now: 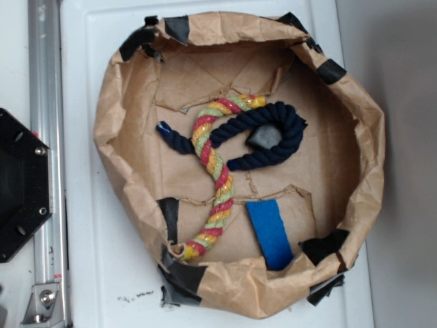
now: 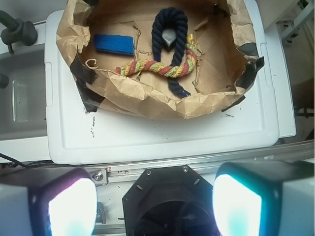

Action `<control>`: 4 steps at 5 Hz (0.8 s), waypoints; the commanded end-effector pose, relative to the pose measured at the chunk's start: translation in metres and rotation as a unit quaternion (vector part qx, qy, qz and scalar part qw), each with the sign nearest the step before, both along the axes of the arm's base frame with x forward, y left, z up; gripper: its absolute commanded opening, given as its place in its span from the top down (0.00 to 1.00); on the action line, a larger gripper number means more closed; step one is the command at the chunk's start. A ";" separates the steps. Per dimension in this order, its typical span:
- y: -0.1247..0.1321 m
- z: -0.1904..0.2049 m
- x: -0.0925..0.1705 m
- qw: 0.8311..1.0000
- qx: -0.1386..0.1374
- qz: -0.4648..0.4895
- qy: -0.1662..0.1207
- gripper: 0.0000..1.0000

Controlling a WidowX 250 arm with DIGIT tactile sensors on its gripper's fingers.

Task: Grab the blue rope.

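The blue rope [image 1: 276, 137] is a thick dark navy twisted rope curled in a loop inside a brown paper basin [image 1: 116, 130], with its bright blue tip at the left. It crosses under the striped rope. In the wrist view the blue rope [image 2: 170, 29] lies far ahead at the top. My gripper [image 2: 155, 206] is open and empty, its two pads wide apart at the bottom of the wrist view, well short of the basin, above the black robot base [image 2: 167, 196]. The gripper does not show in the exterior view.
A red-yellow-green striped rope [image 1: 215, 178] lies across the navy rope. A flat bright blue strip [image 1: 268, 232] lies near the basin's lower rim. A small grey object [image 1: 263, 137] sits inside the navy loop. The basin rests on a white tray [image 1: 82, 205]; a metal rail [image 1: 44, 137] runs at the left.
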State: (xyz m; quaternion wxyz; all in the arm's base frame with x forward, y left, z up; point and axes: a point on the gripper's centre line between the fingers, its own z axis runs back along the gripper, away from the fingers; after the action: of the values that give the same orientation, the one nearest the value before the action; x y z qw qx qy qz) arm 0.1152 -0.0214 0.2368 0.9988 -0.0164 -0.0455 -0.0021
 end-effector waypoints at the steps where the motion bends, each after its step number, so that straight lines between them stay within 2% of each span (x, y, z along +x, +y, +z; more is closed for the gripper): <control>1: 0.000 0.000 0.000 1.000 0.000 0.000 0.000 0.00; 2: 0.006 -0.028 0.050 0.998 0.051 0.003 -0.047 0.00; 3: 0.002 -0.061 0.101 0.997 0.034 -0.018 -0.064 0.00; 4: 0.001 -0.097 0.136 0.998 0.036 -0.031 -0.049 0.00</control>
State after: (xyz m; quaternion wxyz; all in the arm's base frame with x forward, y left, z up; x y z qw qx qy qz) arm 0.2435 -0.0220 0.1240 0.9969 0.0236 -0.0624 -0.0417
